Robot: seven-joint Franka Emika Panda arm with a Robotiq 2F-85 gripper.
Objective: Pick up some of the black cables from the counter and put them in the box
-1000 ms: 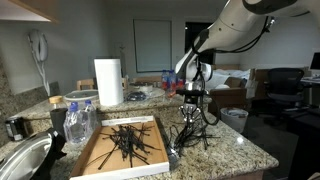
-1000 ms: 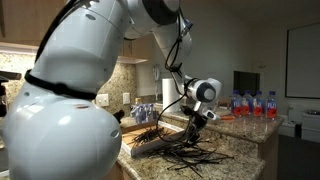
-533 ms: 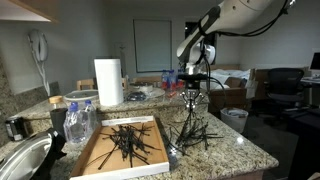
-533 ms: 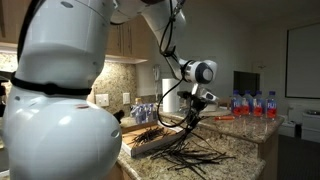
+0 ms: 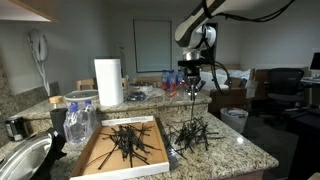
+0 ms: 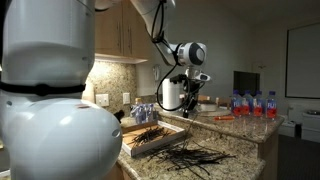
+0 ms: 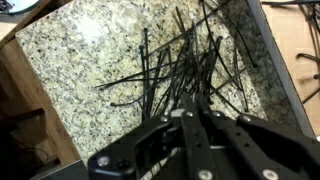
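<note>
My gripper [image 5: 193, 89] hangs high above the granite counter, to the right of the box, and also shows in another exterior view [image 6: 191, 99]. Its jaws are shut on a single black cable [image 5: 193, 112] that dangles straight down toward the loose pile of black cables [image 5: 190, 135] on the counter. The pile also shows in an exterior view [image 6: 195, 156] and in the wrist view [image 7: 185, 62], below my gripper [image 7: 187, 112]. The shallow cardboard box [image 5: 95, 158] holds several black cables [image 5: 125, 143]; it also shows in an exterior view [image 6: 150, 141].
A paper towel roll [image 5: 108, 82] stands behind the box and water bottles [image 5: 78, 120] stand left of it, with a round silver object with a black rim at the far left. More water bottles [image 6: 255, 104] stand at the counter's far end. The counter edge [image 5: 255, 150] runs near the pile.
My gripper has risen well above the counter with one cable in its jaws. The strand now hangs stretched from it while the rest of the pile stays on the counter.
</note>
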